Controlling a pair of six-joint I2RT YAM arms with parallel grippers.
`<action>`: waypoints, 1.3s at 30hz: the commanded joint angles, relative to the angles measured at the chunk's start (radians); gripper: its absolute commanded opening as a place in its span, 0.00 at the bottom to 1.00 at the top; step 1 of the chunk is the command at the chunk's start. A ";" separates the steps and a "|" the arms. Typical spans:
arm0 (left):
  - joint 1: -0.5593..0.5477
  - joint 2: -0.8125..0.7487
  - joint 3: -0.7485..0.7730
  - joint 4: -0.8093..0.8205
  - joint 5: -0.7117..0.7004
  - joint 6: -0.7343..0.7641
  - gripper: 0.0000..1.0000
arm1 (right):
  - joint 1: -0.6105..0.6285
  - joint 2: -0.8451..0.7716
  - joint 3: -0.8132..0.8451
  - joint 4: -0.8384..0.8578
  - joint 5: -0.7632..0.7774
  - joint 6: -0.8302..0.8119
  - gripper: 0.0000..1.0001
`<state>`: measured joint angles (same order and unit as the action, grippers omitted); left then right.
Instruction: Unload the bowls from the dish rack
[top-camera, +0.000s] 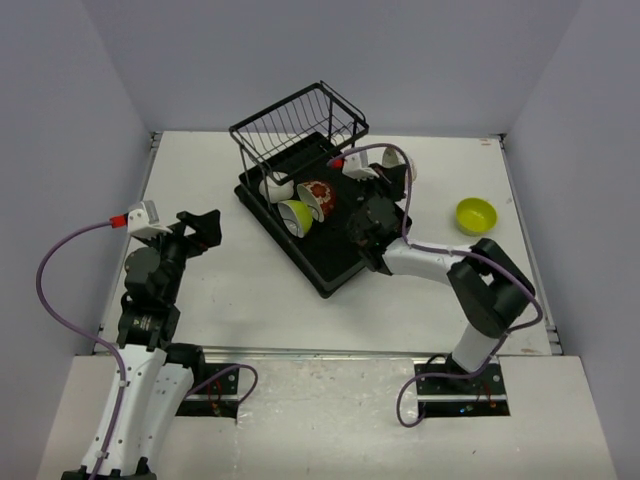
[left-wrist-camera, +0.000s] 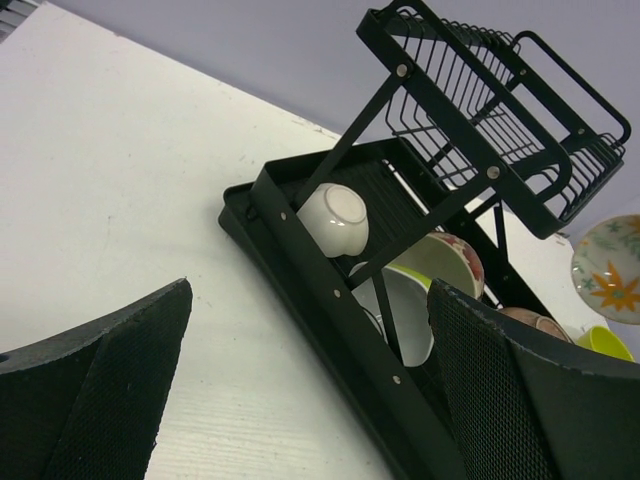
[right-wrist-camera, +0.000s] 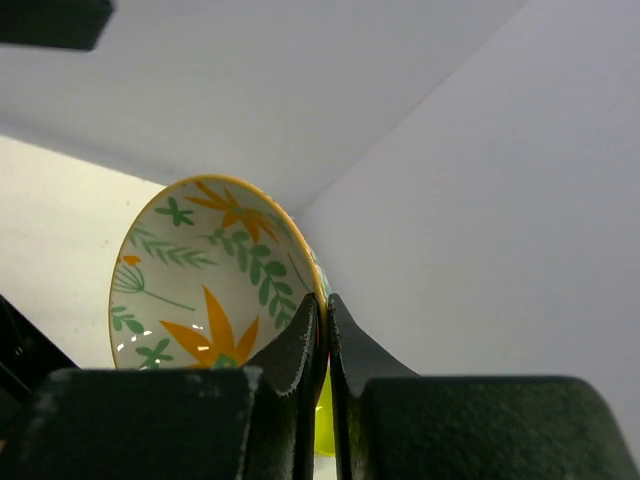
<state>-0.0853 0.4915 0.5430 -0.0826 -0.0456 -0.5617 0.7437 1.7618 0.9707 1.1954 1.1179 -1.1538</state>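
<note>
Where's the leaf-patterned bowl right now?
The leaf-patterned bowl is pinched by its rim in the right claw, beside the dish rack, at its far right corner, right of centre in the top view.

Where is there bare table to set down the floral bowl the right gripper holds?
For the floral bowl, bare table lies between the dish rack and the lime-green bowl, and more widely between the rack and the left gripper. The rack's tray is crowded with bowls.

On the bench (top-camera: 230, 290) sits the dish rack (top-camera: 325, 270), bowls (top-camera: 318, 195) in its tray, held bowl (right-wrist-camera: 210, 270) just right, lone bowl (top-camera: 476, 215) farther right.
</note>
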 joint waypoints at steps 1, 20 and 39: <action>0.007 -0.004 0.032 -0.009 -0.034 0.023 1.00 | 0.003 -0.099 -0.015 -0.052 0.033 0.238 0.00; 0.006 0.090 0.178 -0.138 -0.047 0.031 1.00 | -0.242 -0.587 0.141 -1.603 -0.345 1.408 0.00; 0.007 0.309 0.386 -0.328 -0.157 0.058 0.94 | -0.836 -0.662 -0.055 -1.656 -0.969 1.714 0.00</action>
<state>-0.0853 0.8227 0.8825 -0.3676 -0.1463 -0.5343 -0.0750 1.1023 0.9215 -0.5365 0.2642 0.4904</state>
